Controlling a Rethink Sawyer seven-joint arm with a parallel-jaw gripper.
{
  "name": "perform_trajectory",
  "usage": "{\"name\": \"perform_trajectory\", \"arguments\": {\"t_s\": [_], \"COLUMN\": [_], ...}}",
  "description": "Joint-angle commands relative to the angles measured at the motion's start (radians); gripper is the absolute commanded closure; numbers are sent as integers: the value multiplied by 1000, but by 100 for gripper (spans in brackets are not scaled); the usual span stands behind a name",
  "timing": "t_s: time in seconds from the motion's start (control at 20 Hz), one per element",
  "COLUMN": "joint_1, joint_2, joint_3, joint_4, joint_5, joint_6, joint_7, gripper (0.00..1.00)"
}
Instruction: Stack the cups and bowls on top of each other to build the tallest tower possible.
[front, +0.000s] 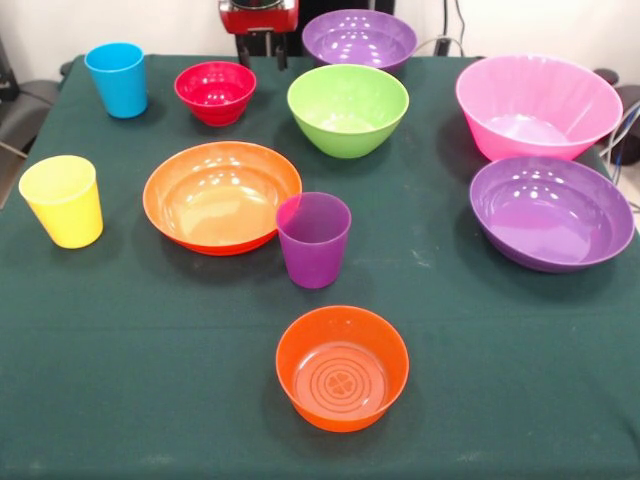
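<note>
The small orange bowl (342, 368) sits nearest. Behind it stand the purple cup (314, 239), wide orange bowl (222, 196) and yellow cup (63, 200). Farther back are more bowls and the blue cup (117, 79). Nothing is stacked. The gripper (262, 42) peeks in at the back; I cannot tell its grip.
</note>
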Motion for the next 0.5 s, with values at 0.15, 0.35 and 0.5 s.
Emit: {"name": "perform_trajectory", "arguments": {"t_s": [0.15, 0.35, 0.5], "joint_1": [31, 32, 36], "joint_2": [16, -1, -14], "joint_3": [96, 107, 112], "joint_4": [-117, -112, -109], "joint_5": [45, 61, 69], "joint_6": [104, 129, 144], "joint_7": [19, 16, 16], "gripper": [0, 0, 0]}}
